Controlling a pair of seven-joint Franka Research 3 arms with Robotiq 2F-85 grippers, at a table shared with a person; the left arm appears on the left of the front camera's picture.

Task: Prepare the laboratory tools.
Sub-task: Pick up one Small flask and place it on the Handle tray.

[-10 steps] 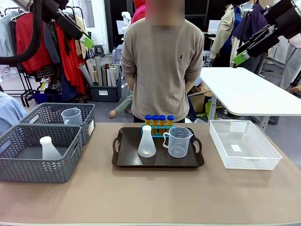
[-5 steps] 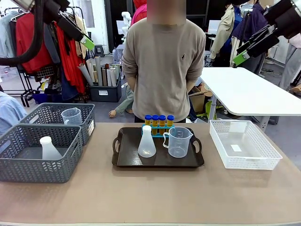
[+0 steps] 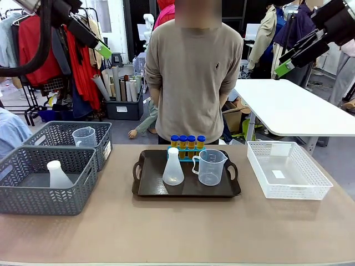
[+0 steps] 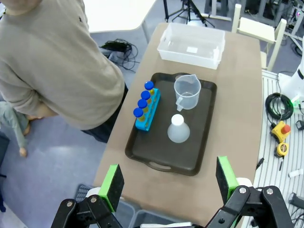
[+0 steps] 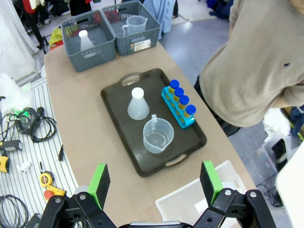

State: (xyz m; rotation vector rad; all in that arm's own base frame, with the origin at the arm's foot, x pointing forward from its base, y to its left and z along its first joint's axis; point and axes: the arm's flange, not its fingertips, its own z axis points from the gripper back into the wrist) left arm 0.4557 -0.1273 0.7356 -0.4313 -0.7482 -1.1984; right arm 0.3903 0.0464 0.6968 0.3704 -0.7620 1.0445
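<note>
On the dark tray (image 3: 150,188) in the middle of the table stand a translucent white conical flask (image 3: 173,167), a clear handled measuring beaker (image 3: 211,166) and a blue rack of several blue-capped tubes (image 3: 187,143) of yellow-orange liquid. My left gripper (image 3: 100,47) hangs high at the top left, open and holding nothing. My right gripper (image 3: 285,62) is high at the top right, open too. From above, the left gripper (image 4: 168,179) looks down on the tubes (image 4: 145,102), beaker (image 4: 186,92) and flask (image 4: 178,130). The right gripper (image 5: 154,182) overlooks the flask (image 5: 137,105), beaker (image 5: 157,135) and tubes (image 5: 180,105).
Two grey mesh baskets (image 3: 33,194) stand at the left, one holding another flask (image 3: 57,174), the other another beaker (image 3: 84,136). A white mesh basket (image 3: 285,169) sits at the right. A person (image 3: 191,72) stands at the far edge behind the tray, hands behind the back.
</note>
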